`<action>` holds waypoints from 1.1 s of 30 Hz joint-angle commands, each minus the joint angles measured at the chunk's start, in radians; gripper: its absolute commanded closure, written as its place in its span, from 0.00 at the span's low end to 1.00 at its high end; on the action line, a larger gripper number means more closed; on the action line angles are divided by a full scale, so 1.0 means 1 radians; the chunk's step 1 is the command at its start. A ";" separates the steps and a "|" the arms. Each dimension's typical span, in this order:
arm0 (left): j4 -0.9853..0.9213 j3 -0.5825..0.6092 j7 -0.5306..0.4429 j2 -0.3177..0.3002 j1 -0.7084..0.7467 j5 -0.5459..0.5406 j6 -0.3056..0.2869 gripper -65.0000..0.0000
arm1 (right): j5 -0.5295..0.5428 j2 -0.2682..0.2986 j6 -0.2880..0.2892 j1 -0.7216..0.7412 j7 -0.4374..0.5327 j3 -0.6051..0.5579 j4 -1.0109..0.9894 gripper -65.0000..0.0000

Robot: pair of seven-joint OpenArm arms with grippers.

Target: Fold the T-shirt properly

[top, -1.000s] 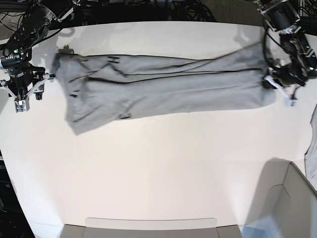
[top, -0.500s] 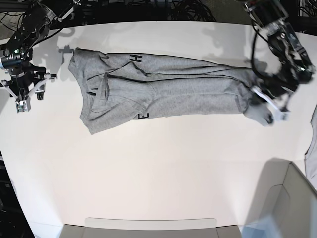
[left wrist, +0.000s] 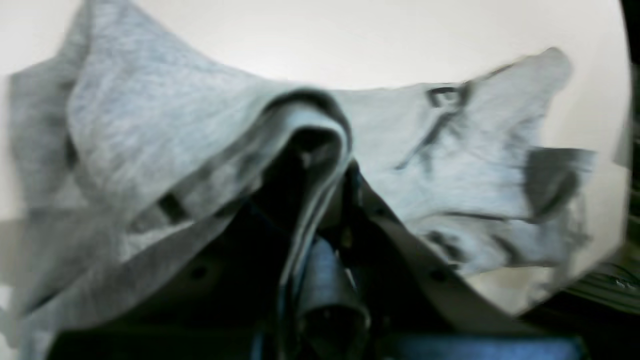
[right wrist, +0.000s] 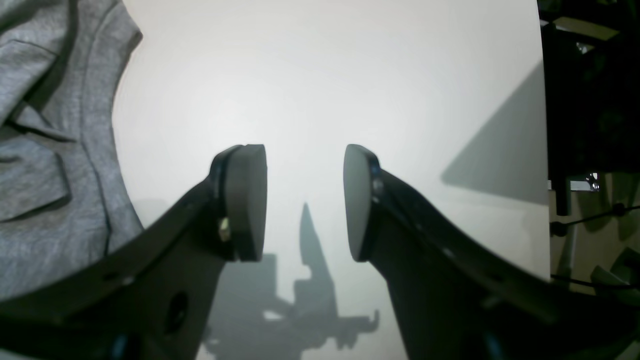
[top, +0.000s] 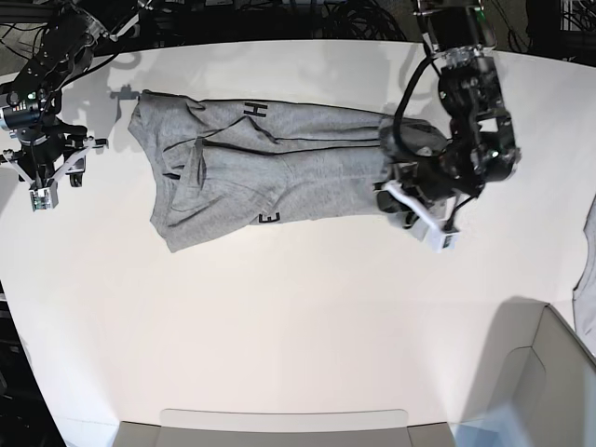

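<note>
Base view: left gripper [top: 410, 207] clamped on the T-shirt [top: 279, 177] hem end, raised over the table [top: 279, 326]; right gripper [right wrist: 305, 200] agape, empty, beside the collar end. Step: crosswise half-fold. Next, probably: lay hem onto shoulders, edges matched.

Grey shirt, white table

The soft heather-grey cotton T-shirt [top: 279, 172] is showing big black letters, and it is lying on the smooth plain white table [top: 279, 317].

Heather-grey T-shirt [top: 279, 172] lies folded lengthwise, a rumpled band on the desk [top: 279, 326]; black letters peek out.
</note>
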 commanded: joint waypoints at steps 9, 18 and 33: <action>-0.069 0.095 -0.048 0.020 0.006 -0.017 0.085 1.00 | 0.013 0.012 0.011 0.011 0.019 0.001 0.014 0.62; -0.055 0.090 -0.055 0.035 0.005 -0.020 0.148 0.64 | 0.013 0.012 0.011 0.009 0.019 0.001 0.014 0.62; 0.177 0.036 -0.054 0.026 0.019 -0.015 0.166 0.78 | 0.013 0.012 0.011 0.009 0.019 0.001 0.013 0.62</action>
